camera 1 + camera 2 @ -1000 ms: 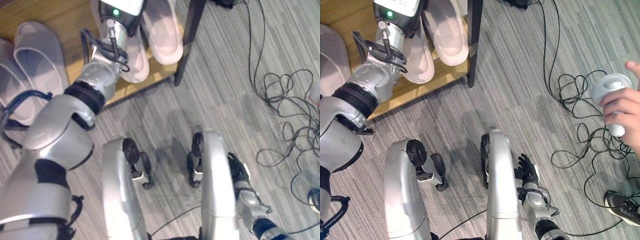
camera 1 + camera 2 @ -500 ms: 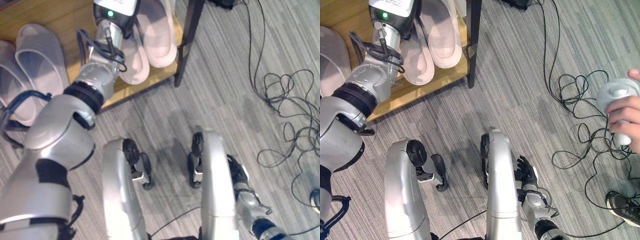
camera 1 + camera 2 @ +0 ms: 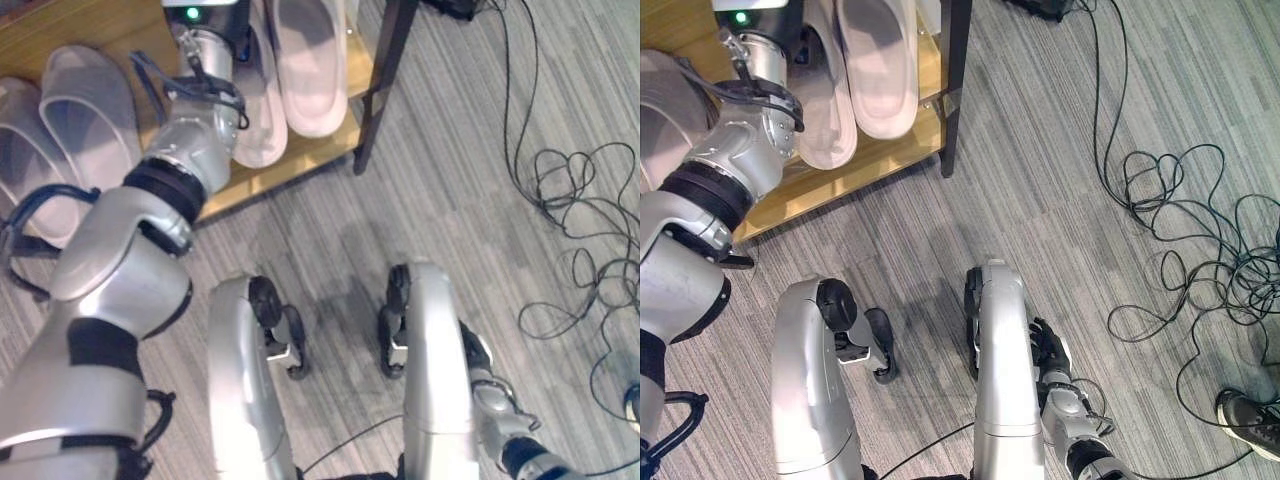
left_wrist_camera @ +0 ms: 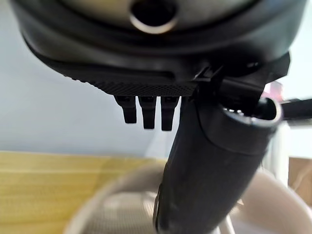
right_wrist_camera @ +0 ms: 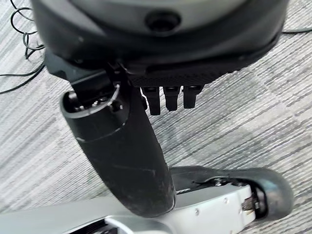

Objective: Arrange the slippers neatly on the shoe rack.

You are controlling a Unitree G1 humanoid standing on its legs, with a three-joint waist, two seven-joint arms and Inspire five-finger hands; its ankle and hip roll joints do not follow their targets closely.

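I seem to be in a test room or lab fitted out like a home entryway. Under me lies grey striped carpet, the hard-wearing office sort. At eleven o'clock stands a low wooden shoe rack with a dark post, holding pale slippers side by side. From one to three o'clock, loose black cables trail in loops over the carpet, and a person's shoe shows at four o'clock.
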